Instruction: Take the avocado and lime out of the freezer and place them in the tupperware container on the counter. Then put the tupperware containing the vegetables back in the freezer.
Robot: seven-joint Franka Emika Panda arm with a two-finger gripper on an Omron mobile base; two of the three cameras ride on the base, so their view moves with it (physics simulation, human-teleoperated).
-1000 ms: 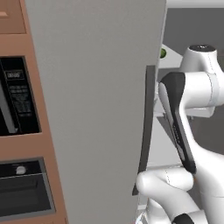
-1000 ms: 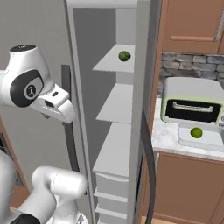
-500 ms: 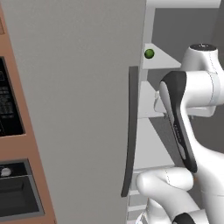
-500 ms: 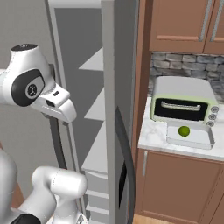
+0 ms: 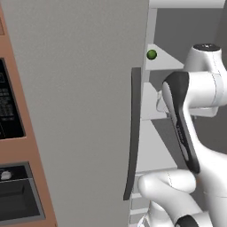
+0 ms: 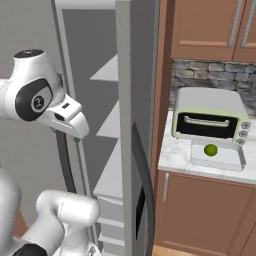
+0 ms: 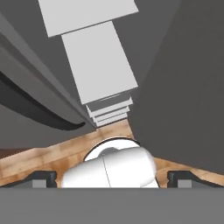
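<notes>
I am facing the freezer [image 6: 131, 100] with my tool [image 7: 111, 177] spread wide and carrying nothing, looking down past the white shelves toward the floor. The lime [image 6: 210, 149] is lying in the tupperware [image 6: 218, 156] on the bench [image 6: 172, 155], so that fruit looks done. The avocado [image 5: 152, 54] is sitting on an upper shelf. Next I am judging a reach up to it, then closing around it.

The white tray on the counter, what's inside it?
A small round bright green lime sits in the tupperware container, in front of the toaster oven. The near wall hides part of the tray's floor, so anything lying low there cannot be seen.
</notes>
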